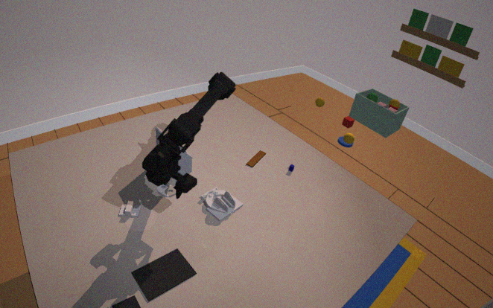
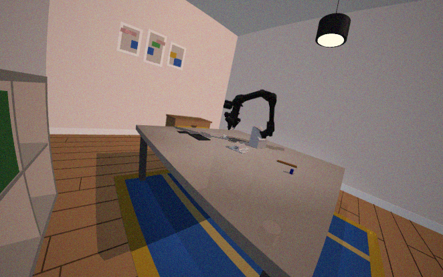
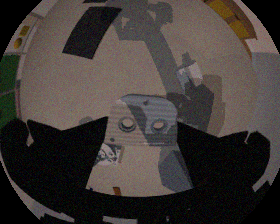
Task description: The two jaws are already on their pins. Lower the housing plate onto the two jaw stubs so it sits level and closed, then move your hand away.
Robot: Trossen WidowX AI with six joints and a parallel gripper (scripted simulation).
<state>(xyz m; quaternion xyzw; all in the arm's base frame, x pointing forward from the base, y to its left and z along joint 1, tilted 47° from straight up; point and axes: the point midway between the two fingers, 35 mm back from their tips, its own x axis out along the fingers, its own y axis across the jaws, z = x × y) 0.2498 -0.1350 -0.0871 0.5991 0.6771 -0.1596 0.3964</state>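
The housing plate (image 1: 164,190) (image 3: 141,136) is a pale plate with two round holes. My gripper (image 1: 170,189) (image 2: 231,127) (image 3: 141,123) is shut on it, one finger at each side edge, and holds it above the table. The jaw assembly (image 1: 221,204) (image 2: 238,148) (image 3: 108,154), a pale base with the two jaws on it, sits on the table apart from the plate, to its right in the top view. The stubs and pins are too small to make out.
A small white stand (image 1: 128,209) (image 3: 190,73) is on the table left of the gripper in the top view. A grey wedge block (image 1: 185,163) (image 2: 255,137) stands by the arm. A black panel (image 1: 164,274), a brown bar (image 1: 255,158) and a blue cylinder (image 1: 291,167) lie farther off.
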